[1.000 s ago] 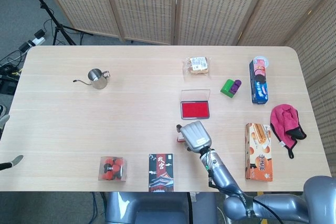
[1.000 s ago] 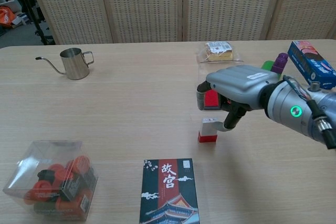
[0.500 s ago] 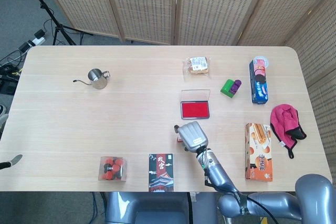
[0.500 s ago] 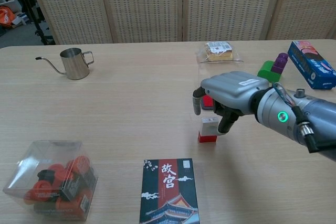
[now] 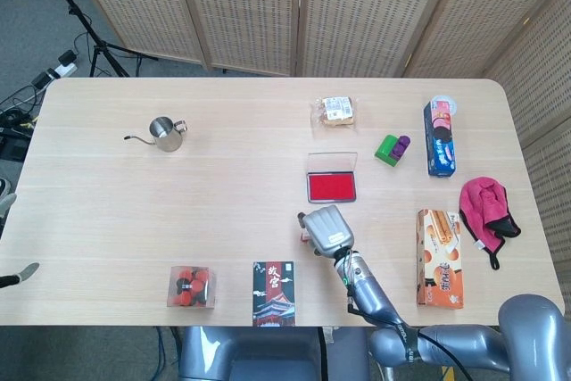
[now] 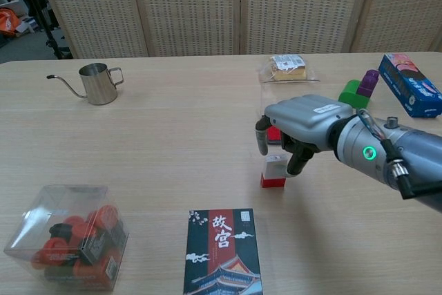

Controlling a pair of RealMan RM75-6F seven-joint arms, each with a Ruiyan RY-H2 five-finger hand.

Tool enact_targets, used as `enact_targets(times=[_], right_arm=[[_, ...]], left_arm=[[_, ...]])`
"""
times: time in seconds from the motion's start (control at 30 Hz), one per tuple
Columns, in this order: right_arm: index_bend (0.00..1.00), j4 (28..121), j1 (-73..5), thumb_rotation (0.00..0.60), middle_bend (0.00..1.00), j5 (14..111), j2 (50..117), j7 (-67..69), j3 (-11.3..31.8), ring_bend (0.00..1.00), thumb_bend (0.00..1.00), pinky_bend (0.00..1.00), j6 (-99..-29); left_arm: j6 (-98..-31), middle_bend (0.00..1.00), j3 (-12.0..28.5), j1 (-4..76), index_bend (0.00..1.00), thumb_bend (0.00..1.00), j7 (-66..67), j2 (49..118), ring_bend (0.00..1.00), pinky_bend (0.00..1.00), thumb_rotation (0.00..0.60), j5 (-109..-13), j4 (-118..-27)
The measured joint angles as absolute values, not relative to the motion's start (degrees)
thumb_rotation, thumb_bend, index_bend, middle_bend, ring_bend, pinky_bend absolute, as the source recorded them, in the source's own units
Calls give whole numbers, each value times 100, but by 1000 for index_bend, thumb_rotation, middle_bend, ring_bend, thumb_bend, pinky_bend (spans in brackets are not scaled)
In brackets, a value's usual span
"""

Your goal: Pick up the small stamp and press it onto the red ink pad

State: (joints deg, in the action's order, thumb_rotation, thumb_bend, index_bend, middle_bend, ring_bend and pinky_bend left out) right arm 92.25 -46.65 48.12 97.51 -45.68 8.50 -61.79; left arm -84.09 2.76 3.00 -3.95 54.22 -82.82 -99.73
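The small stamp (image 6: 274,171), white with a red base, stands upright on the table in front of the red ink pad. My right hand (image 6: 304,119) hovers over it, palm down. The thumb (image 6: 295,162) lies against the stamp's right side and the fingers (image 6: 261,140) hang just above its left; no grip shows. In the head view the right hand (image 5: 326,228) covers most of the stamp (image 5: 305,237). Just beyond lies the open red ink pad (image 5: 332,186). At the left edge, a grey sliver of my left hand (image 5: 21,274) shows.
A dark printed box (image 6: 222,252) lies near the front edge, and a clear box of red items (image 6: 68,244) to its left. A steel kettle (image 6: 97,83), a snack packet (image 6: 286,67), a green-purple toy (image 6: 358,88), a blue packet (image 6: 409,83) and an orange box (image 5: 439,257) lie around.
My right hand has shifted a little to the left over the stamp, its fingers coming down around it. The stamp has not moved.
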Motion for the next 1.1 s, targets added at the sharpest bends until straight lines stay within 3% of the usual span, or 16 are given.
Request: enact_targets(times=[1.1], right_arm=[[507,9139,-4717,600,981,4818,9694,-4294,903,1000,466,1000,-6201]], left_arm=[[-8370,0,278,321,0,0,-401,5435,0,0,600,-8227,-9950]])
